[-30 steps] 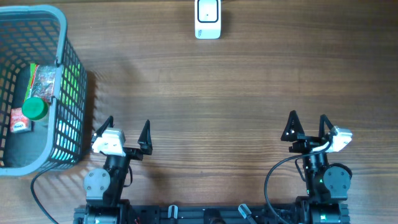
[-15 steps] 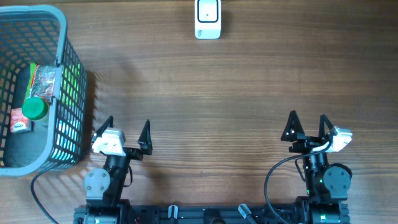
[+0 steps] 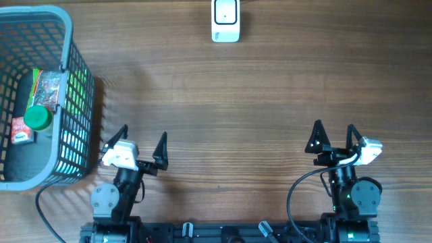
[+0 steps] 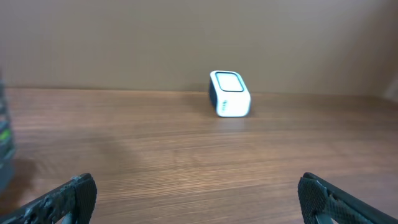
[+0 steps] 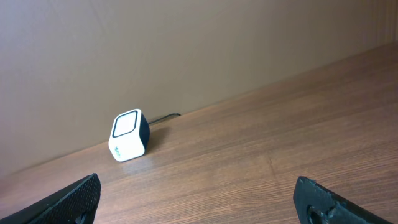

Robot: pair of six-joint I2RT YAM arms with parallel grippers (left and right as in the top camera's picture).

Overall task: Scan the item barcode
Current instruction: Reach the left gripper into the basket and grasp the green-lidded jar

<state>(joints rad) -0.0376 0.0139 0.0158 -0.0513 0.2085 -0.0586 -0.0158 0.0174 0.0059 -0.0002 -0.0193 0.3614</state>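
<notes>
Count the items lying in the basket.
3 show in the basket: a clear-and-green packet by the wall facing mid-table, a green-capped container beside it nearer the arms, and a small red-and-white packet next to that cap. More may lie hidden beneath.

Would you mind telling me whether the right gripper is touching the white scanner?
Apart: the overhead view shows bare table between the right gripper and the scanner.

left gripper (image 3: 143,137) and right gripper (image 3: 334,129): pointy black fingers (image 3: 316,138), white block (image 3: 120,155) beside each, black cable (image 3: 291,196) looping behind, greyish round joint (image 3: 104,198) i think
</notes>
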